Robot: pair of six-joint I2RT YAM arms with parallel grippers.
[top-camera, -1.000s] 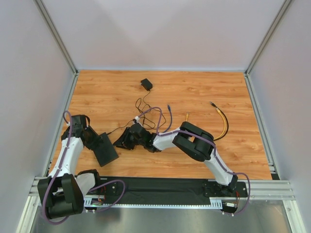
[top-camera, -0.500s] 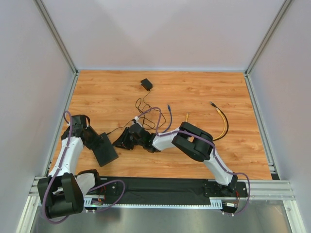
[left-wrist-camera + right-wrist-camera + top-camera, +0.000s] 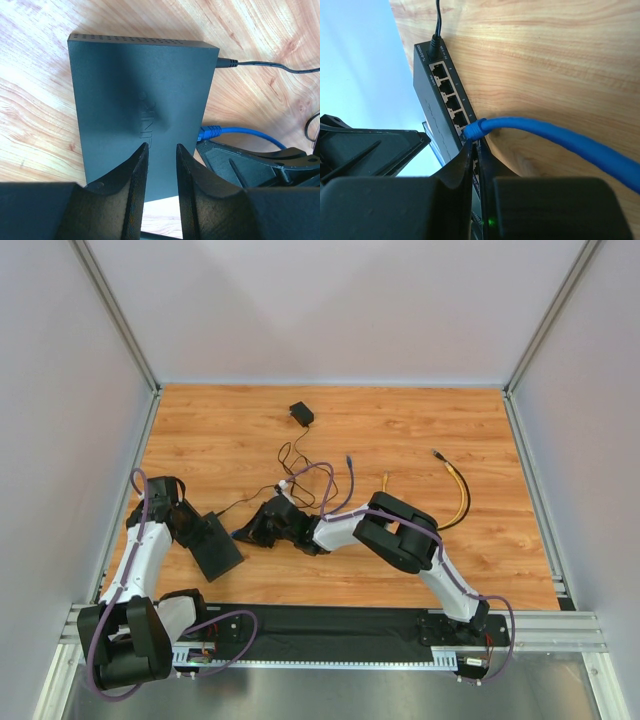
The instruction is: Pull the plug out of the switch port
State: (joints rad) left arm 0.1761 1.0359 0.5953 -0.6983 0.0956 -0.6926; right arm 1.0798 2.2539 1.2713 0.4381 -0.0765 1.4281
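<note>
Here our right pincer (image 3: 474,146) shows its two black fingers pressed together, only a hairline between them. The tips meet right at the blue plastic plug (image 3: 471,130), and we cannot tell whether they pinch any part of it. The plug is seated in the socket nearest those tips, on the narrow edge of the flat matte-black rectangular switch (image 3: 427,95). The empty sockets (image 3: 445,89) run away from the pincer toward a thin black power lead (image 3: 436,35) at the far corner. The round blue cable (image 3: 560,137) leaves the plug to the pincer's right, over the pale wooden counter (image 3: 545,60). Across the switch, our left pincer (image 3: 161,148) stands with its fingers apart, laid over the flat top near its closer edge and clamping nothing.

We judge the pull not yet done, and the grip is the weak spot. Tips this tightly together may hold little or nothing, so drawing back could simply slide them off the plug. If the latch is not pressed, the plug will hold and the switch will be dragged toward the right pincer, since the left one only bears down on a smooth top. A sliding switch would also tug the power lead.
</note>
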